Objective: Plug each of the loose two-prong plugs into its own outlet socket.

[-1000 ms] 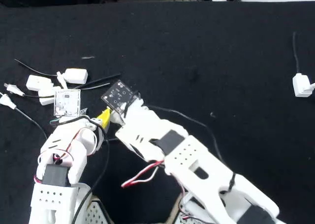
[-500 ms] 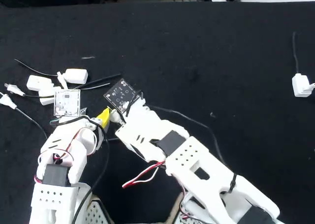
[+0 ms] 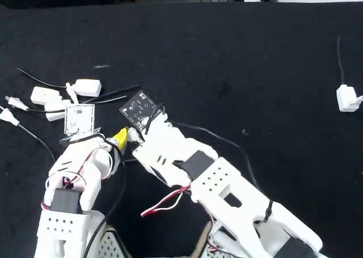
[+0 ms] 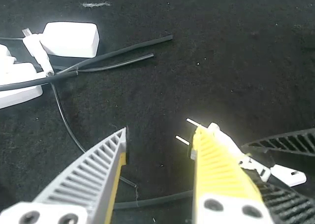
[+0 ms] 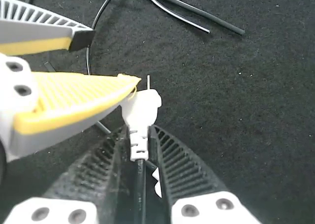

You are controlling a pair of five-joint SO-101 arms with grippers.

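Two-prong plug point(image 5: 142, 106), white, black cord: clamped in right end effector point(image 5: 139, 133), prongs pointing outward. Loose plugs point(image 3: 8, 116), white: far left. Outlet blocks point(image 3: 88, 87), white: clustered nearby. Lone block point(image 3: 347, 97): far right.

My left pincer point(image 4: 160, 135) stands spread. The gap between its grey finger point(image 4: 93, 170) and yellow finger point(image 4: 216, 175) is bare black cloth point(image 4: 157, 101), crossed by a black cable, with the end of a thin cable near the grey side and the plug's prongs poking in by the yellow side. Ahead of it, two black cables point(image 4: 115, 58) lie slantwise across the way, with a white adapter point(image 4: 69, 39) just behind them. Outside the yellow finger there is no room. My right pincer point(image 5: 138, 131), clamped on the plug point(image 5: 143, 105), sits right against that finger, and the prongs poke forward beside its tip. Ahead of the right pincer, and on its side away from the left one, the cloth lies open as far as those same cables.
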